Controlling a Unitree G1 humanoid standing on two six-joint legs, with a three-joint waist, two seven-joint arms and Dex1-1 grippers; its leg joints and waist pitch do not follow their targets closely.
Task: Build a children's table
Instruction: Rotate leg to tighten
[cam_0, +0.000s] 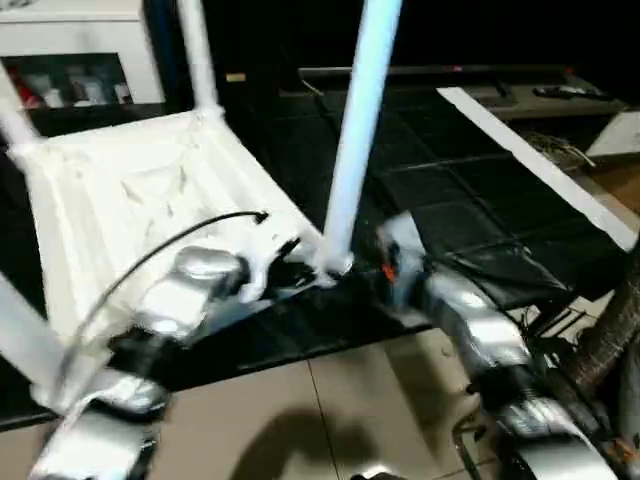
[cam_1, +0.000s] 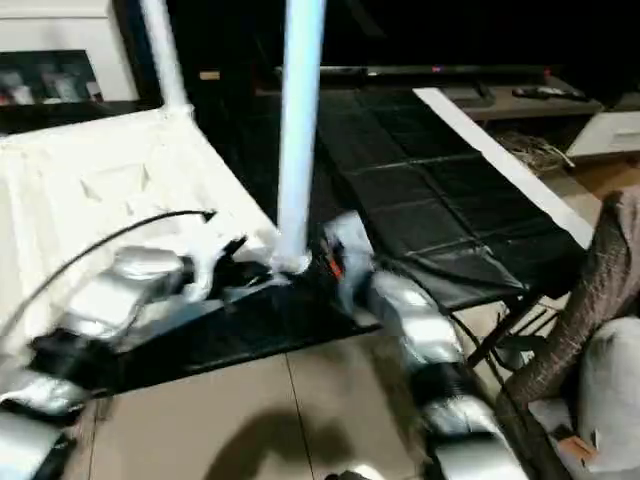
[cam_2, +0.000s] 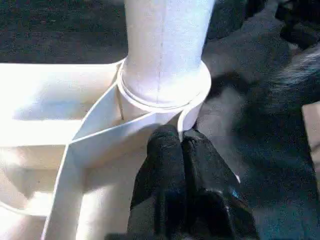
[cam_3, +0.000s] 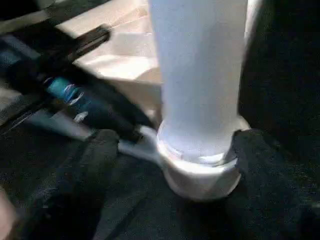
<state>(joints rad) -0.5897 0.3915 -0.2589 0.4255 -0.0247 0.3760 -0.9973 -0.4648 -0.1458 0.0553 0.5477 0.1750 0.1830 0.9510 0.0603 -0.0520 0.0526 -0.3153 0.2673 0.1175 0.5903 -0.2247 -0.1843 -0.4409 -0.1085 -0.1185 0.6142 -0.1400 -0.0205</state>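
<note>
The children's table (cam_0: 150, 200) lies upside down on a bench covered with a creased black sheet, ribbed underside up, with white legs standing up out of its corner sockets. The nearest leg (cam_0: 355, 130) rises from the corner socket (cam_2: 195, 95) that sits between the two grippers.

The head views show both silver forearms reaching in toward that corner, the left gripper (cam_0: 285, 255) on the tabletop side and the right gripper (cam_3: 170, 150) on the bench side. They do not show how either pair of jaws stands.

The left wrist view does: the left jaws are pressed together with hardly a gap between the black fingers (cam_2: 165, 170), their tips right against the socket's rim and the rib that runs into it — the table's thin rim is clamped between them.

The right wrist view shows the right jaws spread wide, one dark finger (cam_3: 95, 160) on each side of the socket's base, the leg standing in the gap. Whether the fingers touch the socket is hard to tell; they look just beside it rather than gripping. The left gripper's black body, with a blue band, shows beyond the socket there.

Away from the right jaws the bench runs on as bare, creased black sheet to a white strip (cam_0: 540, 165) along its far edge. Below both forearms the bench ends — tan floor (cam_0: 350, 410) lies beyond its near edge.
</note>
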